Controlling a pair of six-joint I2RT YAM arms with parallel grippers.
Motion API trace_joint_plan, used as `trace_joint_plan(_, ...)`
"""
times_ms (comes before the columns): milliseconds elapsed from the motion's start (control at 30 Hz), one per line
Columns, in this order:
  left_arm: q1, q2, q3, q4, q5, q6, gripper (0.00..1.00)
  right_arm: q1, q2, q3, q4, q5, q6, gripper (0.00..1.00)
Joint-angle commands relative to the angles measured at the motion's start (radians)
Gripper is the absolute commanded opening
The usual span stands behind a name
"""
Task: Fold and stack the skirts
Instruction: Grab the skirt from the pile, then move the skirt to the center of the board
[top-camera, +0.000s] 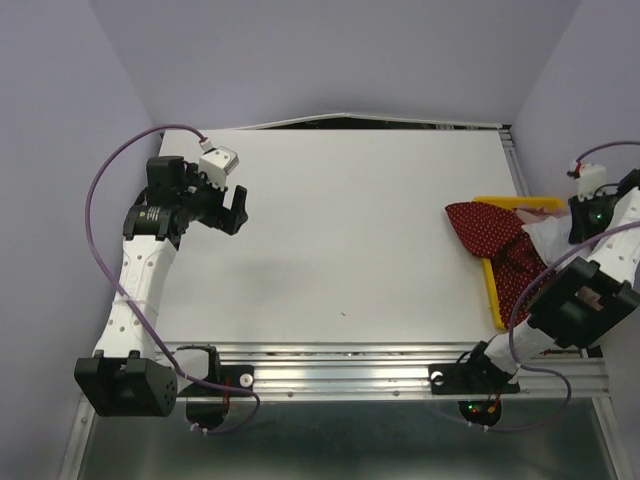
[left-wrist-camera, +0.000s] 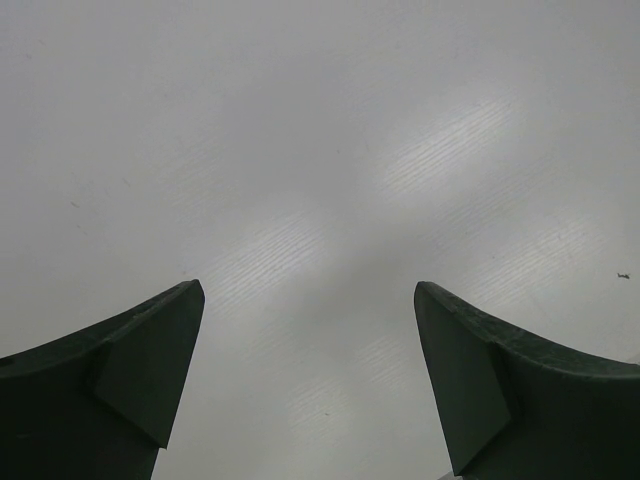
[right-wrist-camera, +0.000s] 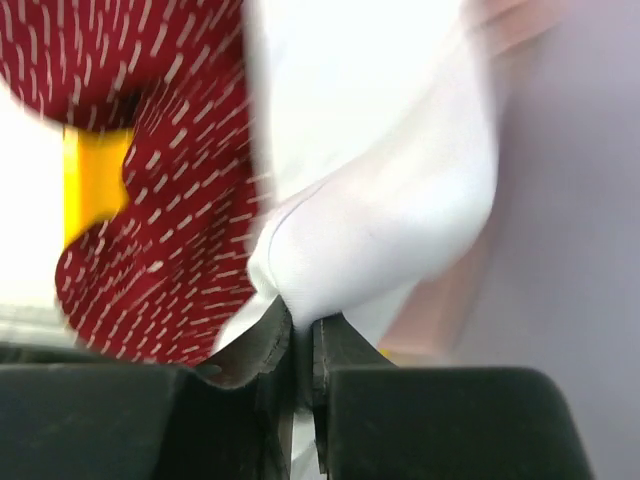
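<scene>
The dark red skirt with white dots (top-camera: 490, 235) lies crumpled half on the yellow tray (top-camera: 515, 203) at the table's right edge. It fills the upper left of the right wrist view (right-wrist-camera: 150, 200). A white cloth (top-camera: 545, 232) lies bunched just right of it. My right gripper (right-wrist-camera: 303, 318) is shut on a fold of this white cloth, which bulges out above the fingertips. My left gripper (top-camera: 238, 208) hovers over the bare table at the far left, wide open (left-wrist-camera: 308, 287) with nothing between its fingers.
The white table (top-camera: 340, 230) is walled by lilac panels on the left, back and right. A strip of the yellow tray (right-wrist-camera: 90, 180) shows beside the red cloth. A metal rail (top-camera: 400, 365) runs along the near edge, where my right arm (top-camera: 585, 300) bends over the tray.
</scene>
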Motion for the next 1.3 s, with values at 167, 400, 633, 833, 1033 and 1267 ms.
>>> trace_joint_plan(167,0.006,0.046,0.097,0.073,-0.071,-0.09,0.99,0.248,-0.007,0.595,0.015,-0.256,0.338,0.01)
trace_joint_plan(400,0.138,0.121,0.189,0.045,0.036,-0.153,0.98,0.666,-0.067,0.382,0.319,-0.139,0.539,0.01)
trace_joint_plan(633,0.226,0.141,0.168,0.019,0.116,-0.122,0.99,1.065,-0.067,-0.049,0.599,-0.159,0.677,0.02)
trace_joint_plan(833,0.226,0.135,0.112,0.019,0.124,-0.069,0.99,1.306,0.073,-0.162,0.794,-0.141,0.745,0.04)
trace_joint_plan(1033,0.227,0.138,0.07,-0.002,0.145,0.02,0.98,1.401,0.306,-0.022,0.726,-0.271,0.791,0.82)
trace_joint_plan(1267,0.2,0.162,0.011,-0.012,0.176,0.112,0.98,1.361,0.168,-0.056,0.733,-0.227,0.852,0.86)
